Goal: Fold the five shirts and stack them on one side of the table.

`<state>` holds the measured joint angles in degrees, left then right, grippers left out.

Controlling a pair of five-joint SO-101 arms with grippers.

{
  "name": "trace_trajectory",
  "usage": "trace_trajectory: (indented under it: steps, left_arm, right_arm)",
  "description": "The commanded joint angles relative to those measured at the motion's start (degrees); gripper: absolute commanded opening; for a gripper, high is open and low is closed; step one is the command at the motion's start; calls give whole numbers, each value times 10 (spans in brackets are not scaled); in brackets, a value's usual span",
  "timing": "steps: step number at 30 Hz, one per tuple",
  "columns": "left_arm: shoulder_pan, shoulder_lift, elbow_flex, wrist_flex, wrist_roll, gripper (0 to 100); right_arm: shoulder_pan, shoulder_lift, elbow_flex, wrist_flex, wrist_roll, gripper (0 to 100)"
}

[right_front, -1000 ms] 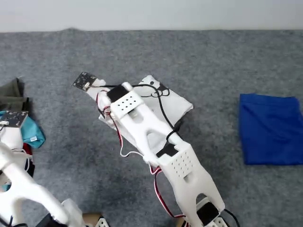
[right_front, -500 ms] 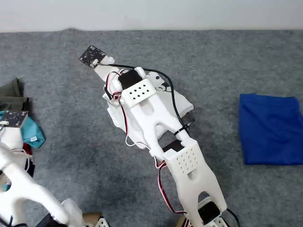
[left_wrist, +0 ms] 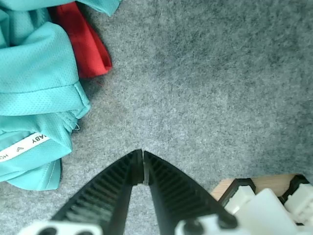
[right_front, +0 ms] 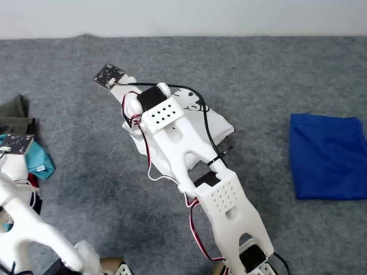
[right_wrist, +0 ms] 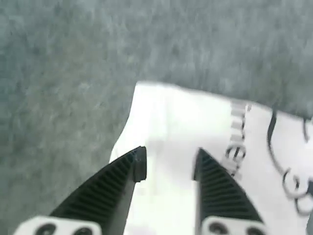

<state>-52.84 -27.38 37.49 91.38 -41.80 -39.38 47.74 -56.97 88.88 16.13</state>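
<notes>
A white shirt [right_front: 215,123] with black print lies partly folded mid-table, and my right arm [right_front: 172,137] stretches across it. In the right wrist view the right gripper [right_wrist: 168,164] is open just above the white shirt [right_wrist: 186,127], near its edge, with nothing between its fingers. A folded blue shirt [right_front: 328,156] lies at the right side. At the left edge sit an olive shirt [right_front: 14,112] and a teal shirt [right_front: 41,162]. My left gripper [left_wrist: 143,159] is shut and empty over bare mat, beside the teal shirt [left_wrist: 34,88] and a red shirt [left_wrist: 80,41].
The grey mat [right_front: 269,74] covers the whole table, with open room between the white and blue shirts and along the far edge. A pale wall borders the far side. My left arm [right_front: 23,223] stands at the near left corner.
The right arm's wrist swung toward the far edge of the white shirt, then came back slightly. The left arm and the other shirts have not moved.
</notes>
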Motion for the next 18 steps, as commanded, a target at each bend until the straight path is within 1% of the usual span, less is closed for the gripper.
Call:
trace_trajectory:
  steps: [1,3,4,9,13,18]
  left_arm:
    - [2,-15,-6,-8,-5,8]
    - [2,-15,-5,-16,-5,8]
    - [2,-15,-5,-18,-5,8]
    - [9,-15,-5,-19,-5,8]
    - [11,-15,-5,-19,-5,8]
    - [11,-15,-5,-19,-5,8]
  right_arm:
    - [23,-51,-49,84,-8,46]
    - [40,-51,-58,127,-10,5]
    - [49,-49,-58,140,-10,12]
    - [86,-52,-8,142,-11,9]
    - [91,-53,47,142,-11,9]
    - [78,-53,114,141,-11,9]
